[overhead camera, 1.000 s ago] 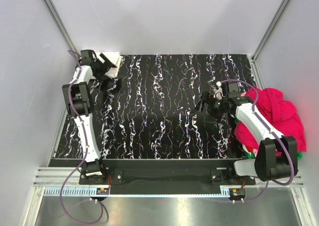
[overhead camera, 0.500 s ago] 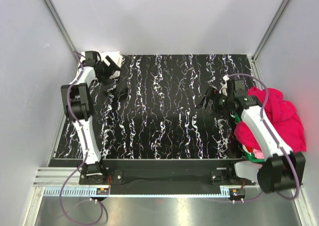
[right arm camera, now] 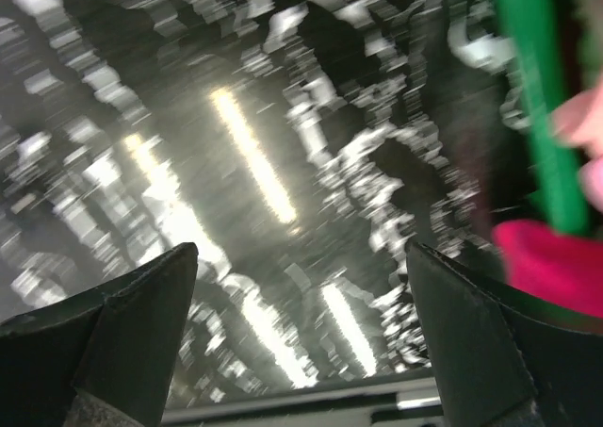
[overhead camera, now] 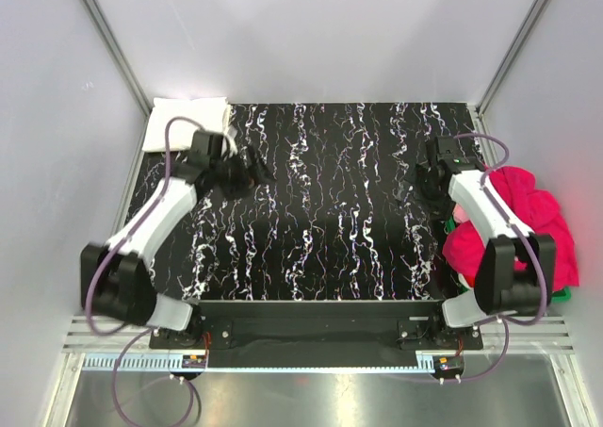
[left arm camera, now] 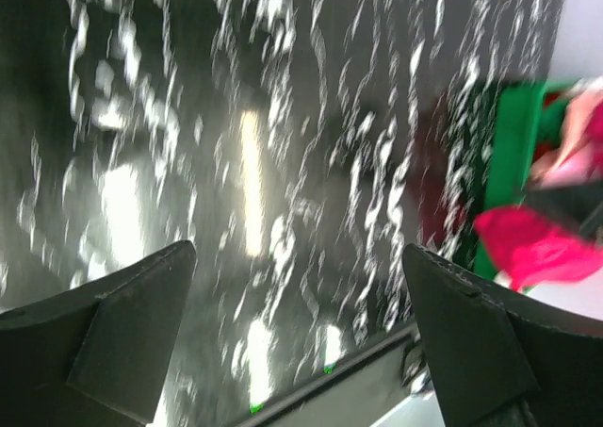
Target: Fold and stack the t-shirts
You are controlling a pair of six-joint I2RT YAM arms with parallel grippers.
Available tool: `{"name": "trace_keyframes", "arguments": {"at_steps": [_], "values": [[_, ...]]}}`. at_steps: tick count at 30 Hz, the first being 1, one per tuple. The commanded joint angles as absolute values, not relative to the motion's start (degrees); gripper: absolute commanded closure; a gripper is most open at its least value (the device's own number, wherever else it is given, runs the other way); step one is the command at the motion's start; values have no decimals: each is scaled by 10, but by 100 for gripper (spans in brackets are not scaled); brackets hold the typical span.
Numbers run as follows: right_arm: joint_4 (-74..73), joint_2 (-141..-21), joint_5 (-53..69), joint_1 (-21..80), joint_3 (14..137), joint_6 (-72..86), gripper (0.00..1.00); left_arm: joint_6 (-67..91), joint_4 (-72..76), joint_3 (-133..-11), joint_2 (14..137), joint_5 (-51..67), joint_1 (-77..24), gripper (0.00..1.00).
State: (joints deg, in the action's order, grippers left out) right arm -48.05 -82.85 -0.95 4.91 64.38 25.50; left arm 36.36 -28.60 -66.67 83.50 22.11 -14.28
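Note:
A folded white t-shirt (overhead camera: 187, 123) lies at the back left corner, its print hidden. Magenta-pink t-shirts (overhead camera: 523, 221) are heaped at the right edge, spilling over a green basket (left arm camera: 513, 163). My left gripper (overhead camera: 256, 174) hangs open over the black marbled table (overhead camera: 320, 229), a little right of the white shirt and apart from it. In the left wrist view its jaws (left arm camera: 300, 257) hold nothing. My right gripper (overhead camera: 426, 184) is open beside the pink heap. The right wrist view shows the right gripper (right arm camera: 301, 253) with only table between its jaws, and pink cloth (right arm camera: 556, 262) to the right.
The basket's green rim (right arm camera: 537, 116) stands upright at the table's right side. White walls close in the back and both sides. The table's front rail (overhead camera: 311, 309) runs between the two arm bases.
The left gripper left the white t-shirt at the back corner and swung right and forward over the table. The right gripper drew back toward the pink heap. Both stayed open.

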Motion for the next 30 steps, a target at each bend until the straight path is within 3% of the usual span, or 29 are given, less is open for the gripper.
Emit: {"name": "trace_keyframes", "arguments": {"at_steps": [1,8,14,18,20,21,23,24,26,30], "values": [[-486,-866,-111,34,676,243,0,354,-322,-589,736,184,-146,1],[-465,-916,-170,-38,676,221,0,322,-427,-514,565,145,-170,1],[-462,-996,-186,-93,700,214,0,294,-467,-508,527,138,-169,1],[-438,-1022,-117,-94,671,207,3,282,-462,-499,528,151,-169,1],[-428,-1028,-82,-93,648,204,14,280,-455,-497,532,153,-169,1],[-420,-1030,-69,-90,642,203,36,279,-454,-497,533,156,-169,1],[-414,-1031,-32,-67,630,206,63,282,-444,-496,537,161,-169,1],[-412,-1030,-21,-55,628,212,81,286,-440,-494,538,167,-169,1],[-408,-1032,25,-4,630,238,99,289,-432,-494,539,170,-169,1],[-366,-1044,107,118,663,327,100,295,-442,-505,532,170,-169,1]]}}
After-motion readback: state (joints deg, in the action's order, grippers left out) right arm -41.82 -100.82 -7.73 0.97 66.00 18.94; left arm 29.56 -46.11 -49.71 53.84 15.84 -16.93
